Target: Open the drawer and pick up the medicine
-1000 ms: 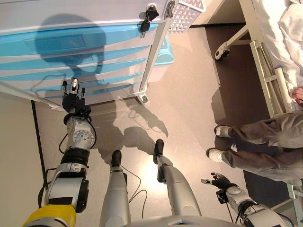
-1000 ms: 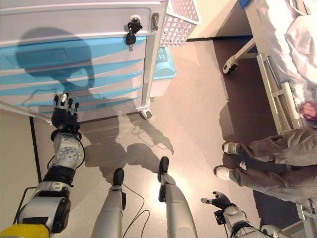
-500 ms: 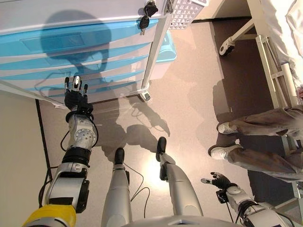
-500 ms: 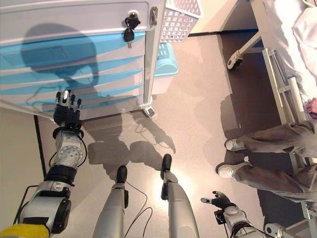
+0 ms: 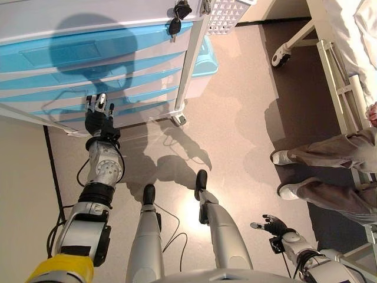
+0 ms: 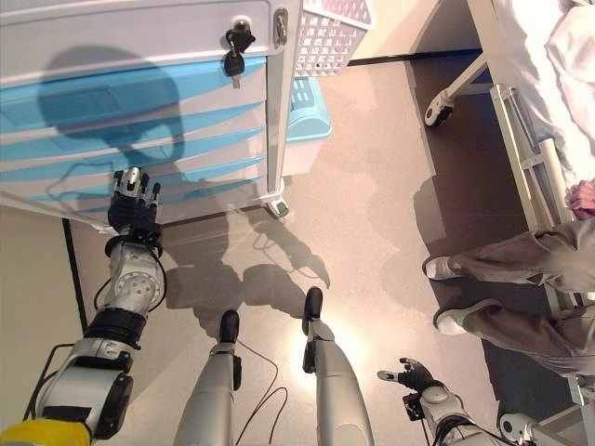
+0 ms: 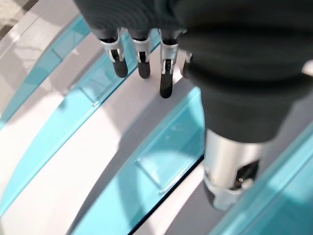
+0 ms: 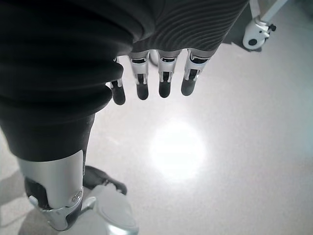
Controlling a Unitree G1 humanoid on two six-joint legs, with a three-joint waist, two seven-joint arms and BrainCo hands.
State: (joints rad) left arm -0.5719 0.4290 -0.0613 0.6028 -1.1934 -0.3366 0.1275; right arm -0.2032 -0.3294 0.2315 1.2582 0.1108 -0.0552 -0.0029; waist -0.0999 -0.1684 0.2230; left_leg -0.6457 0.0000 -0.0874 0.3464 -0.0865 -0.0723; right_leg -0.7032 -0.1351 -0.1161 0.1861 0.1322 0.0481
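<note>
A white cabinet [image 5: 88,17] with several blue drawer fronts [image 5: 76,53] stands ahead on the left, all drawers closed. My left hand [image 5: 98,115] is raised in front of the lower drawers [image 6: 204,167], fingers straight and relaxed, holding nothing. In the left wrist view its fingertips [image 7: 166,85] hover just off a blue drawer front [image 7: 161,161] with a clear label holder. My right hand [image 5: 272,226] hangs low at the lower right over the floor, fingers [image 8: 164,81] straight. No medicine shows in any view.
Keys [image 5: 175,17] hang from a lock at the cabinet's top right corner. A white mesh basket [image 6: 330,32] hangs on its side, with a blue bin [image 6: 305,111] below. A bed frame [image 5: 330,76] with a castor stands at right. A seated person's legs [image 5: 330,171] are beside it.
My left hand has edged slightly right and closer to the lower drawers. The person's feet have shifted. The camera has moved a little.
</note>
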